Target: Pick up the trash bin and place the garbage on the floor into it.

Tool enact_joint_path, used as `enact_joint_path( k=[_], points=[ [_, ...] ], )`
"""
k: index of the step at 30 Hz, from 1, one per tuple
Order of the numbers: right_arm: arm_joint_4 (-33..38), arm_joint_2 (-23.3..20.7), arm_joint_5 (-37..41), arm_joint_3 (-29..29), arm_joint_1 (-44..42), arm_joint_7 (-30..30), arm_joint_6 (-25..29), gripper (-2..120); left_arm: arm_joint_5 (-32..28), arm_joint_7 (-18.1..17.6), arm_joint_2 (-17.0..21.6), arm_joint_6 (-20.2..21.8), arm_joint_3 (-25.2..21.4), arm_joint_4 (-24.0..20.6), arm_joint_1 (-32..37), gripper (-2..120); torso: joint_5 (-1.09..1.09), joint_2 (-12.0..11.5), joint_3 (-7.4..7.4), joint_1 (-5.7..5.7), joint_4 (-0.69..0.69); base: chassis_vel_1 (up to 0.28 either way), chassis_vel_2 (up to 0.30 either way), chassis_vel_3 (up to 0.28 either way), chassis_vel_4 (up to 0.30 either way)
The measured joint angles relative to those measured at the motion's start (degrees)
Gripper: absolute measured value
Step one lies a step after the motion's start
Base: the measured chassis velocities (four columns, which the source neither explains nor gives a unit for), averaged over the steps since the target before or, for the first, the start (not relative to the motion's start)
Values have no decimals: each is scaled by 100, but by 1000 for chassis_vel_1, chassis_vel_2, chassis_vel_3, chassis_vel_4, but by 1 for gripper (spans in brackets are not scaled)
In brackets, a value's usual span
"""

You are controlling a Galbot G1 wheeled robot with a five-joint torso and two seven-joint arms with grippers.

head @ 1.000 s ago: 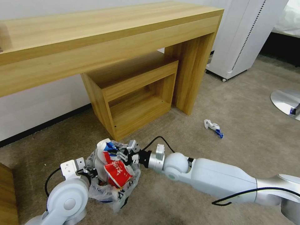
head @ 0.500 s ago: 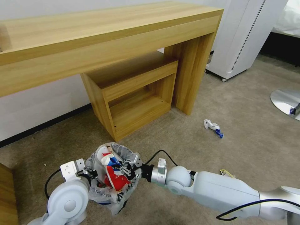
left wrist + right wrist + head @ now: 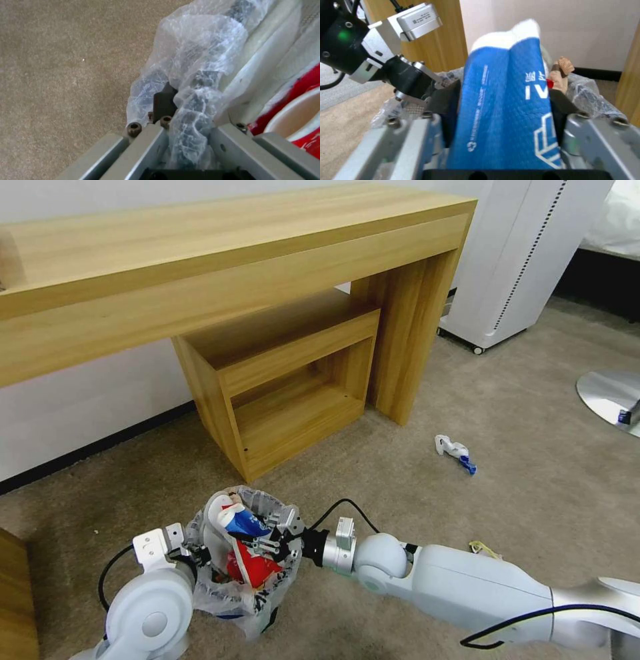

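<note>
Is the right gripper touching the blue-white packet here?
Touching. In the right wrist view the blue-white packet sits between both fingers of the right gripper; the head view shows it over the trash bin.

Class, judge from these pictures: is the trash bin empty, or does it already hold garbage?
It holds garbage. A red-white carton sits inside the trash bin, and the right gripper is releasing a blue-white packet over its opening.
</note>
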Motion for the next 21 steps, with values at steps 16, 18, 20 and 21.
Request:
enact_joint_path(
  k=[16, 18, 20, 21],
  points=[
    [-99, 153, 142, 25, 371, 127, -1, 100, -10, -43, -15, 7, 42, 91, -83, 0, 0, 0, 0, 0, 0, 0, 0, 0, 0],
    [-71, 154, 168, 68, 400, 131, -2, 100, -13, -44, -7, 7, 39, 97, -87, 0, 0, 0, 0, 0, 0, 0, 0, 0, 0],
    [1, 126, 202, 214, 441, 141, -2, 100, -26, -45, 5, 6, 34, 97, -89, 0, 0, 0, 0, 0, 0, 0, 0, 0, 0],
    [32, 91, 224, 303, 446, 144, -4, 100, -34, -45, 12, 5, 28, 97, -88, 0, 0, 0, 0, 0, 0, 0, 0, 0, 0]
  ],
)
